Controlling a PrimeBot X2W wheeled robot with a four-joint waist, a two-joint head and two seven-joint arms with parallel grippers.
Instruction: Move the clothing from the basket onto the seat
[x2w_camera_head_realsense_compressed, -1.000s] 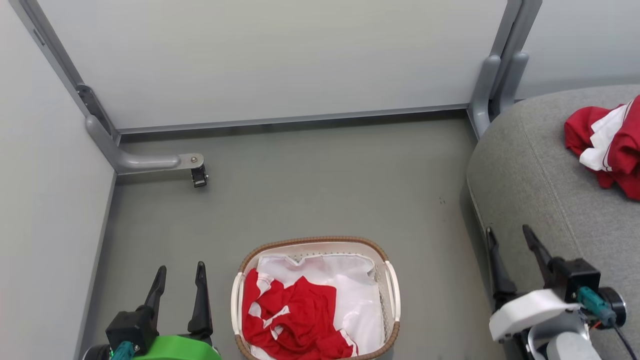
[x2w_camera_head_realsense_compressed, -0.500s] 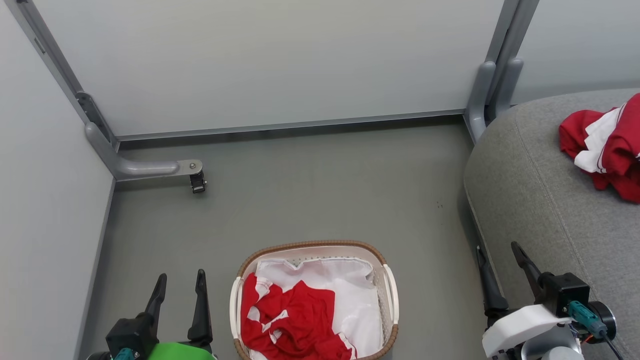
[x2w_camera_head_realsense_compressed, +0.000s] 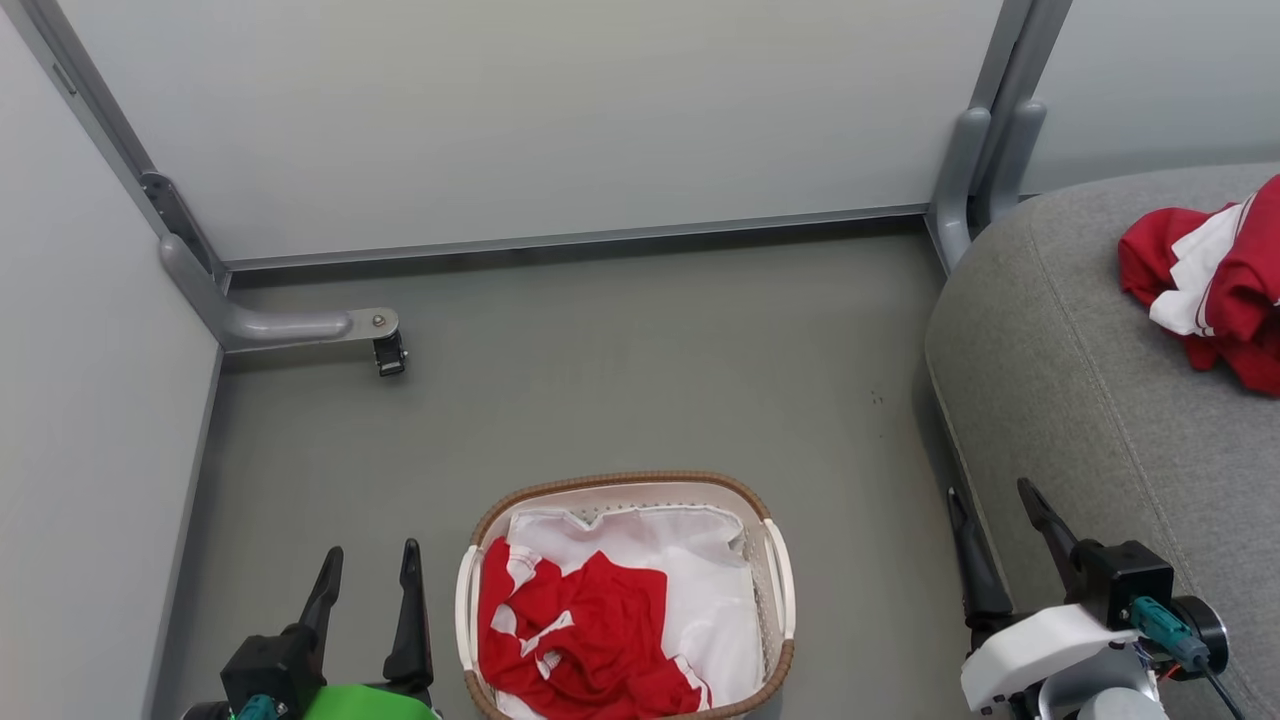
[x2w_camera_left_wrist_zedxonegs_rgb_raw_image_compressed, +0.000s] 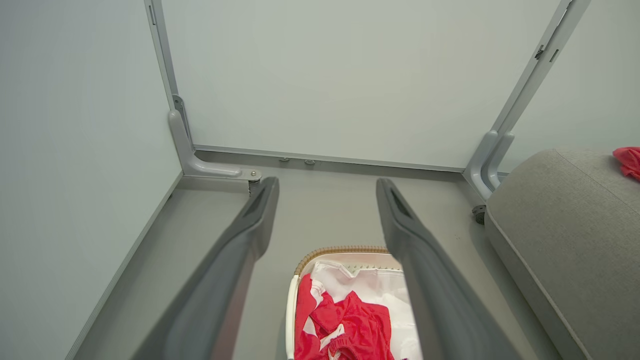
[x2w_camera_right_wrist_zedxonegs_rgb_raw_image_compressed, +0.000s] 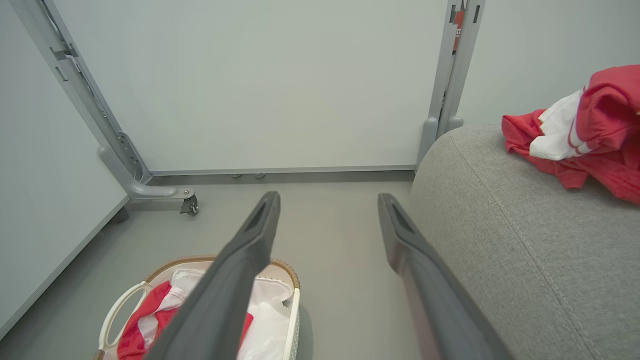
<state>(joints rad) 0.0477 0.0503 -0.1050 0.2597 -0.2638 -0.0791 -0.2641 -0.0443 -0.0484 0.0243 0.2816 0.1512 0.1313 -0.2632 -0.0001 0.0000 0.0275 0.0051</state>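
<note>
A: Left gripper (x2w_camera_head_realsense_compressed: 372, 552) is open with nothing between its fingers; it sits low on the left, just beside the basket (x2w_camera_head_realsense_compressed: 620, 481), tips towards the far panel (x2w_camera_head_realsense_compressed: 560, 120)

B: And the right gripper (x2w_camera_head_realsense_compressed: 990, 492)?

A: Also spread wide and empty; it is at the lower right, by the near edge of the seat (x2w_camera_head_realsense_compressed: 1080, 400); I cannot tell whether a finger touches the cushion

B: Where is the clothing?

A: In two places; one red garment (x2w_camera_head_realsense_compressed: 585, 630) lies crumpled in the basket, towards its left side, on top of a white sheet (x2w_camera_head_realsense_compressed: 705, 575) that fills the rest; a second garment (x2w_camera_head_realsense_compressed: 1215, 290), red with a white panel and thin white stripes, lies bunched on the seat at the far right, cut off by the edge of the head view

B: And the basket itself?

A: Upright on the grey floor (x2w_camera_head_realsense_compressed: 600, 380), between the two grippers and apart from the seat; a castor (x2w_camera_head_realsense_compressed: 388, 352) on the panel's foot stands farther off to the left
</note>
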